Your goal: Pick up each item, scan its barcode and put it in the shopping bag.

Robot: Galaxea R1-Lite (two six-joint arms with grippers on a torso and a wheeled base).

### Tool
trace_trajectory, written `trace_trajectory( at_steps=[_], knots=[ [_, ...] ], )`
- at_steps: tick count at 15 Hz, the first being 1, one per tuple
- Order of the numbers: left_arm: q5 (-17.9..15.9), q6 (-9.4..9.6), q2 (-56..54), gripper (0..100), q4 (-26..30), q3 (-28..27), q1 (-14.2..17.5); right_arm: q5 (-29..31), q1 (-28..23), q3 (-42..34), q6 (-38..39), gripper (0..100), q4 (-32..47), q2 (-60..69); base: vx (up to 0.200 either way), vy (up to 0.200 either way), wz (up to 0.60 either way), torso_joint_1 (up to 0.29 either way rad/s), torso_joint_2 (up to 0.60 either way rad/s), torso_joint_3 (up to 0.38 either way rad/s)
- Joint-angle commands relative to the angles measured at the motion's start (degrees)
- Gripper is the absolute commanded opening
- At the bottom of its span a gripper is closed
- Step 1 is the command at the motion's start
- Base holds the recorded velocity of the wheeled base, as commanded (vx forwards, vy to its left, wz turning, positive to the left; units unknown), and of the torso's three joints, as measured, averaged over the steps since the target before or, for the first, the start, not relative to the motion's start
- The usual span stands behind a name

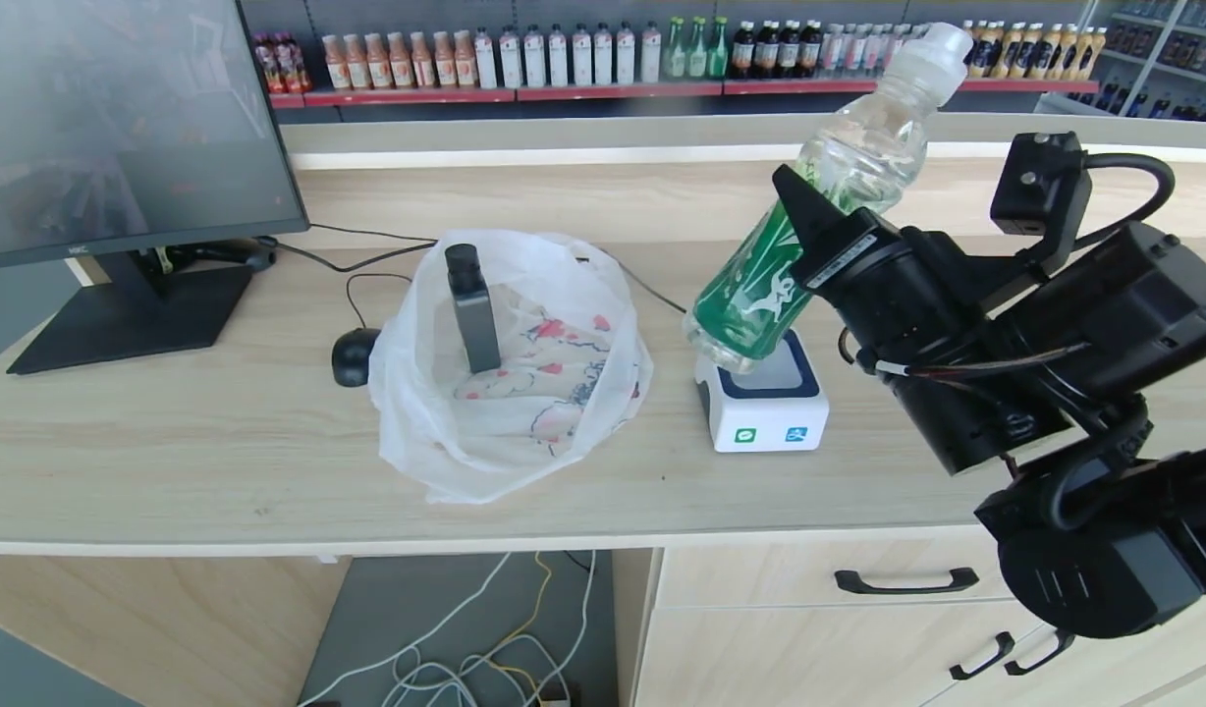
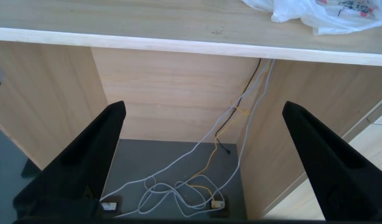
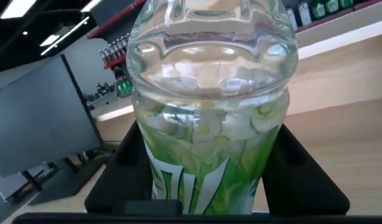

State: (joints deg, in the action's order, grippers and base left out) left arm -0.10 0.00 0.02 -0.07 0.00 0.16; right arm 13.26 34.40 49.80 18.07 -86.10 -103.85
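With the right jaws clamped on the bottle (image 1: pixel 839 187), tilted base-down just above the scanner (image 1: pixel 765 403), the robot should roll the label's barcode toward the scanner window and hold steady, while the left jaws hang apart just off the worktop's front edge.

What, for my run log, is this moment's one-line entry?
stage: scan | right gripper: shut on bottle over scanner | left gripper: open | shopping bag: one grey container inside
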Motion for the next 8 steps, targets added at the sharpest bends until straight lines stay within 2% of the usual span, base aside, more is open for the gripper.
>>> trace_trajectory(
  at_steps=[1, 3, 5, 8],
  knots=[
    [0.01, 0.0, -0.02, 100, 0.07, 0.0, 0.02, 0.1, 0.05, 0.91, 4.43, 0, 0.06, -0.47, 0.0, 0.0, 0.0, 0.0, 0.0, 0.0],
    [0.01, 0.0, -0.02, 100, -0.01, 0.0, 0.02, 1.85, -0.04, 0.65, 11.11, 0, 0.06, -0.47, 0.0, 0.0, 0.0, 0.0, 0.0, 0.0],
    [0.01, 0.0, -0.02, 100, -0.01, 0.0, 0.02, 5.46, -0.04, 0.21, 21.48, 0, 0.23, -1.18, 0.0, 0.0, 0.0, 0.0, 0.0, 0.0],
    [0.01, 0.0, -0.02, 100, -0.01, 0.0, 0.02, 8.45, -0.21, -0.23, 29.31, 0, 0.15, -3.81, 0.0, 0.0, 0.0, 0.0, 0.0, 0.0]
  ],
)
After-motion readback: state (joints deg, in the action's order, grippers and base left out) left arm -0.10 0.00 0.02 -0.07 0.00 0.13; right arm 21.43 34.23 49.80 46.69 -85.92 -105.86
